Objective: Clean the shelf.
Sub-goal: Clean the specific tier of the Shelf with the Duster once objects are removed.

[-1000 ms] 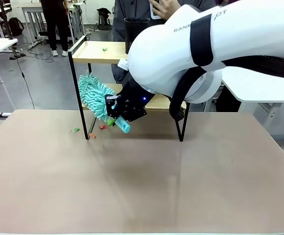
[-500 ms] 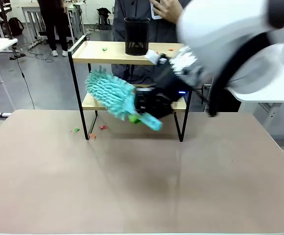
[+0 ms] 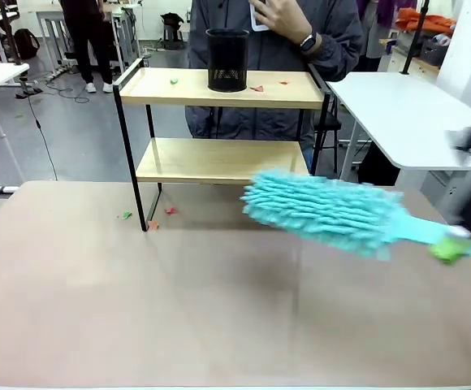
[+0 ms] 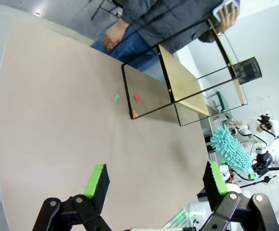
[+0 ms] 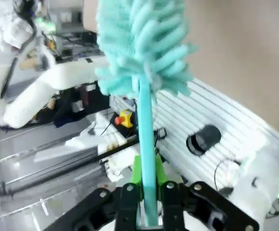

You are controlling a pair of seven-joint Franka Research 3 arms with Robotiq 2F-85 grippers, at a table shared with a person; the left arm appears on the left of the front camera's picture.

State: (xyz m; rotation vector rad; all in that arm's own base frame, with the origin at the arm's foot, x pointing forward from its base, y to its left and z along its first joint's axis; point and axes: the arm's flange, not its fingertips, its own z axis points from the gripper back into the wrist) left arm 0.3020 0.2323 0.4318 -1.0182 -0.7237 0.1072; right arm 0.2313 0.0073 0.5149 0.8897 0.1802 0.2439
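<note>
The left end effector point(image 4: 156, 177) is black. Its two jointed link fingers point(image 4: 97, 180) carry bright green pads on their inner faces and round silver pins at the pivots. The right end effector point(image 5: 148, 179) is of the same make, with black links, round pivot pins and green pads. In the front view it is a dark blur at the right edge with a green patch. The person point(image 3: 345, 36) at the far side wears a dark grey long-sleeved jacket and a black wristwatch point(image 3: 307, 42). The left wrist view shows blue jeans point(image 4: 127, 47) below the jacket.
</note>
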